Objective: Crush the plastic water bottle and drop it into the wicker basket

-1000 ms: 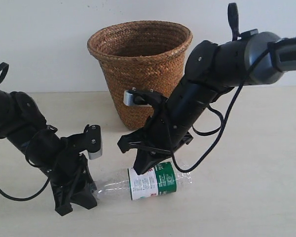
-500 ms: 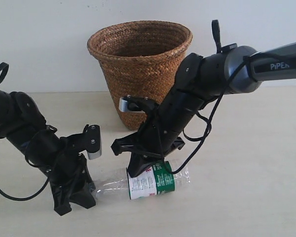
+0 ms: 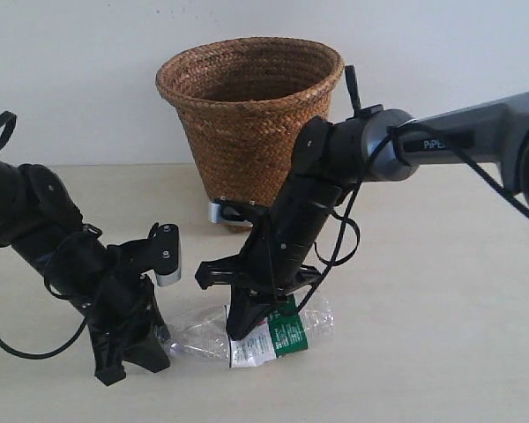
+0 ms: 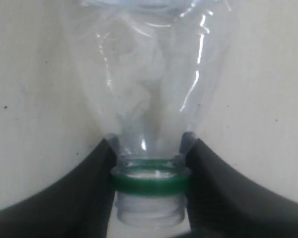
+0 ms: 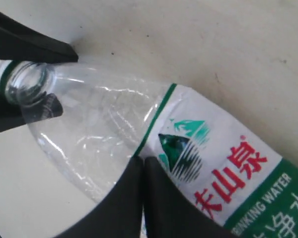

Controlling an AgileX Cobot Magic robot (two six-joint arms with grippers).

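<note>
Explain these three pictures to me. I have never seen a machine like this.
It is a robot with two black arms, each ending in a gripper. One picture is taken from outside; the other two come from cameras on the wrists. A plastic water bottle lies on the pale table, in front of a wicker basket. The left gripper clamps the bottle's neck. The right gripper, its fingers closed together, presses down on the bottle's middle.

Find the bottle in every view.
Exterior: bottle lies low centre, in front of the basket.
Left wrist: fills the middle.
Right wrist: slants across the frame.
Landmark: green neck ring, also in the right wrist view; unseen in exterior.
</note>
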